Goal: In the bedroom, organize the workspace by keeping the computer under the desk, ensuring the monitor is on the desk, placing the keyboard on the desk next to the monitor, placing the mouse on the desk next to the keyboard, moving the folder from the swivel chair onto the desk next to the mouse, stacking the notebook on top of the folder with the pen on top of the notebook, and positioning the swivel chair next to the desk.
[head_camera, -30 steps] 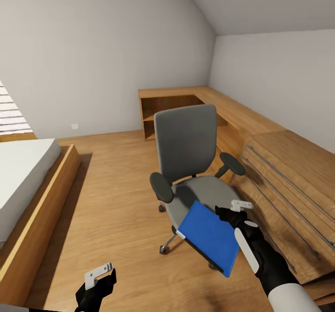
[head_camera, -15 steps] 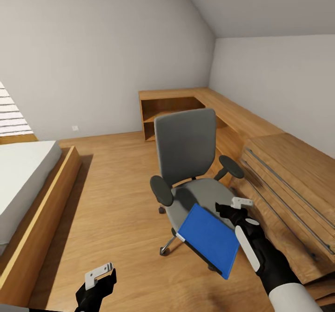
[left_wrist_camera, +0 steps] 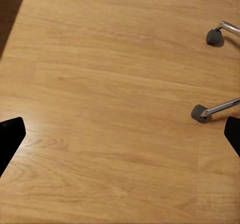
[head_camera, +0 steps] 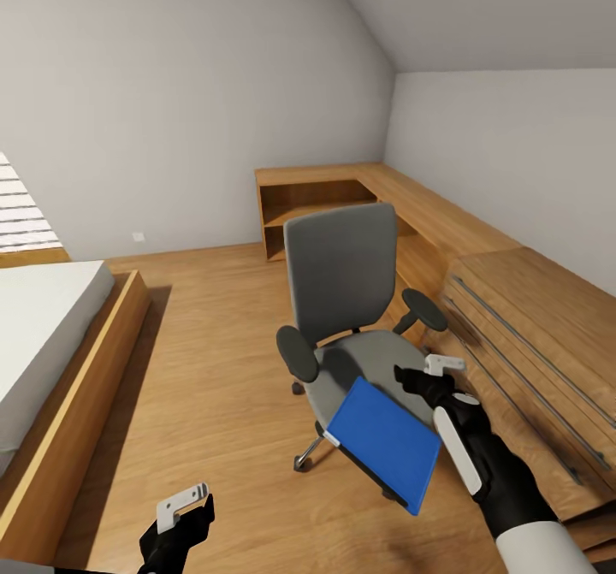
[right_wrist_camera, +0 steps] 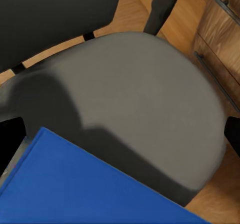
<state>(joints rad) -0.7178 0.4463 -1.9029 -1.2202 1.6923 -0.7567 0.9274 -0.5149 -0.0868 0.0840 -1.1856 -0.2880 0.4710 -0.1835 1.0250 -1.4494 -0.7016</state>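
The swivel chair (head_camera: 342, 266), grey with black armrests, stands in the middle of the room facing me. The blue folder (head_camera: 385, 446) lies tilted across the front of its seat (right_wrist_camera: 150, 83) and juts out past the seat's front edge. My right gripper (head_camera: 428, 373) hovers open just above the folder's far edge. In the right wrist view the fingers of the right gripper (right_wrist_camera: 120, 139) stand wide apart, with the folder (right_wrist_camera: 75, 184) below them. My left gripper (head_camera: 184, 505) hangs open low over the floor, and the left wrist view shows the left gripper (left_wrist_camera: 120, 139) near two chair castors (left_wrist_camera: 200, 113).
A bed (head_camera: 43, 326) on a wooden frame lies at the left. A light-wood dresser (head_camera: 530, 317) with long bar handles stands close at the right of the chair. A low wooden shelf unit (head_camera: 325, 189) runs along the far wall and corner. Wood floor (head_camera: 214, 369) lies between bed and chair.
The view has tilted up a little. My right gripper has risen slightly above the folder, which has stayed on the seat. The left gripper has not moved.
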